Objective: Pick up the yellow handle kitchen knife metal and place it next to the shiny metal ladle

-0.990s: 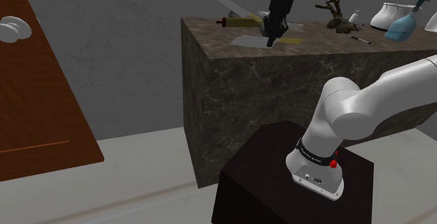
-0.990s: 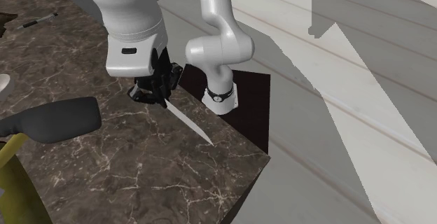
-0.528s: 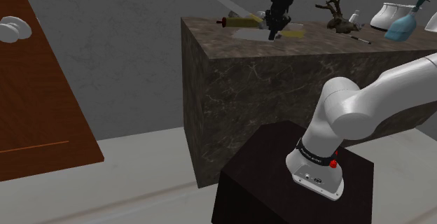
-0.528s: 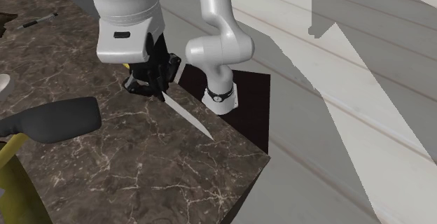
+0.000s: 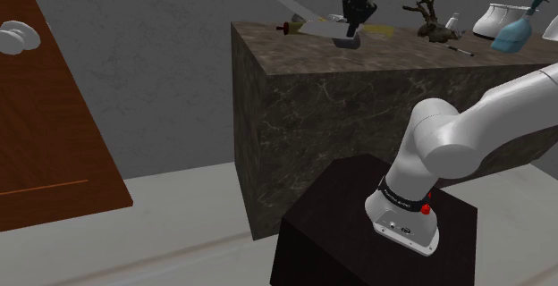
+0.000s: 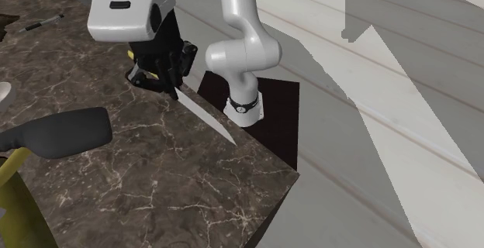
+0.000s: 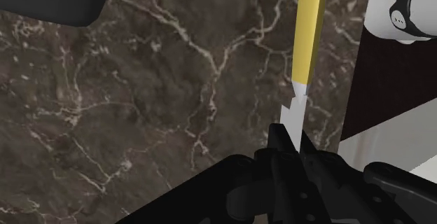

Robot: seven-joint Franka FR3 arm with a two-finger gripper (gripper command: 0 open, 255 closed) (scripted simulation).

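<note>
My black gripper [image 6: 172, 90] is shut on the knife's metal blade [image 6: 208, 121], just below the yellow handle [image 7: 308, 33]. The knife hangs tilted above the dark marble counter [image 6: 155, 184], its tip pointing toward the counter's corner near the arm's base. In the wrist view the fingers [image 7: 280, 142] pinch the blade [image 7: 290, 117] and the handle runs away from them. In the shoulder view the gripper [image 5: 350, 34] sits over the counter's near part with the blade [image 5: 347, 42] under it. A long grey utensil handle [image 6: 62, 132], apparently the ladle, lies close by.
An olive-yellow roller [image 5: 304, 28] lies by the grey utensil [image 5: 295, 9]. Farther along the counter are a branch-like ornament [image 5: 429, 16], a pen [image 5: 460, 50], a white vessel [image 5: 501, 16] and a blue bottle [image 5: 514, 36]. The dark stand [image 5: 340, 231] is below, and wooden furniture [image 5: 45, 105] is to the left of the counter.
The gripper has risen and moved away from the counter's corner, carrying the knife with it. The blade tip has come up off the counter.
</note>
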